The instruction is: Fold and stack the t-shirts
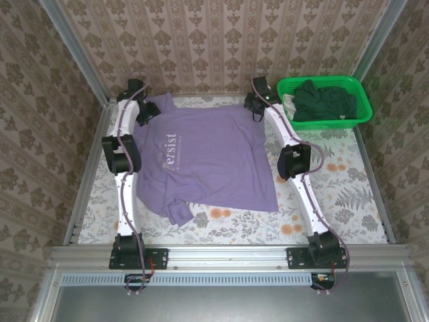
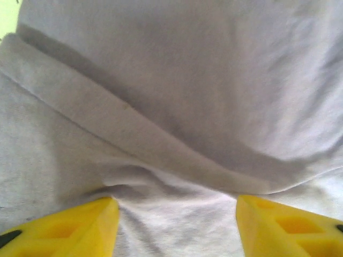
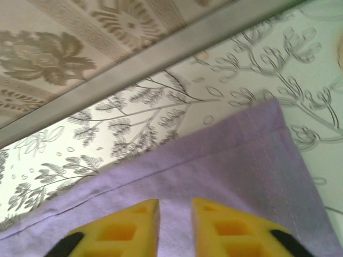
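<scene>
The left gripper (image 2: 177, 230) had its two yellow fingers wide apart, and nothing was between them. Right under them lay soft purple cloth with a fold running across it. The fingers pointed down at the cloth, close to it, but did not pinch it.

The right gripper (image 3: 176, 227) had its fingers only a little way apart. I could see cloth through the small gap, lying flat, so I think nothing was pinched there. Just past the fingers was a corner of the purple shirt (image 1: 214, 157) with its stitched edge. Past that came the flowery table (image 1: 348, 194) and the gray rail (image 3: 161, 59) at the foot of the wall.

From above, each gripper sat at one far corner of the purple shirt, the left one at the left corner and the right one at the right corner. I think they were there so the shirt would be spread out evenly. The shirt lay open and mostly flat in the middle of the table, between the two arms, with its white words (image 1: 171, 151) facing up. One sleeve was bunched at the near edge. It was not folded yet.

The dark green shirts (image 1: 325, 100) sat in a heap in the green basket (image 1: 333, 123) at the far right, just beside the right arm. They were probably waiting their turn.
</scene>
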